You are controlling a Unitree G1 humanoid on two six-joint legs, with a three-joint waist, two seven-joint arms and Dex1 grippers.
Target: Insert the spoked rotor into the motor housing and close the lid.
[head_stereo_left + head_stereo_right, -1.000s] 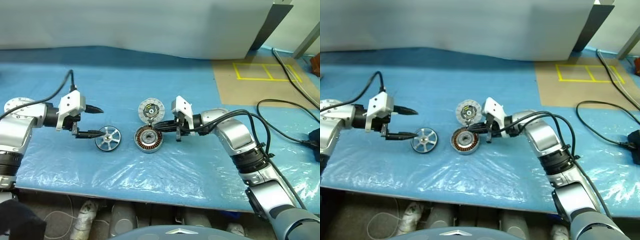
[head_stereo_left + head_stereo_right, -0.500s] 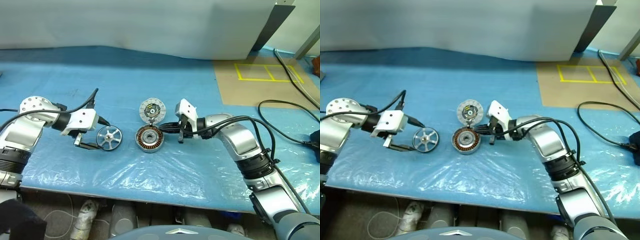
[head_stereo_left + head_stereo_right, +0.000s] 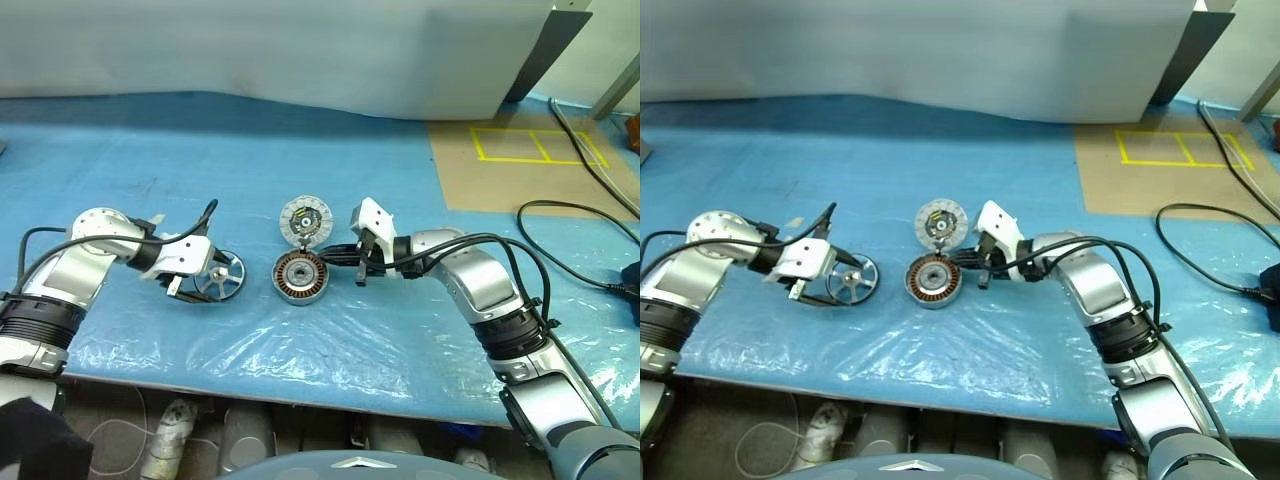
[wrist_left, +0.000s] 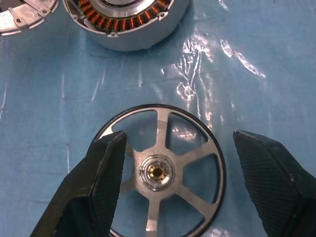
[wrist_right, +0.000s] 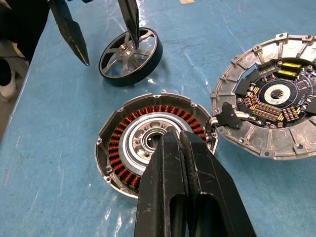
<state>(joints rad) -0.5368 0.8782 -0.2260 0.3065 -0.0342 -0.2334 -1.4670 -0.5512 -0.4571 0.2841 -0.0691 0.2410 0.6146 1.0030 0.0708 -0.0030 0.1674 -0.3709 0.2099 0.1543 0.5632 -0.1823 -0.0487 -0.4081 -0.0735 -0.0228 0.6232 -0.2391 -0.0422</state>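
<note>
Silver spoked rotor (image 4: 160, 173) now sits between my lowered left gripper's (image 3: 199, 287) wide-open fingers, ungripped; my right gripper (image 5: 183, 163), pressed shut and empty, hovers over the motor housing (image 3: 300, 277) beside its open lid (image 3: 303, 219).

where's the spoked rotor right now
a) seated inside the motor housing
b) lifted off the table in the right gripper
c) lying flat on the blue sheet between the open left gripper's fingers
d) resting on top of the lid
c: the spoked rotor lies flat on the blue sheet, with the left gripper open, one finger at each side of its rim, apart from the motor housing.

Head stereo pair downward over table (image 3: 420, 120); wrist cameras close, left on spoked rotor (image 4: 160, 170), right on motor housing.
</note>
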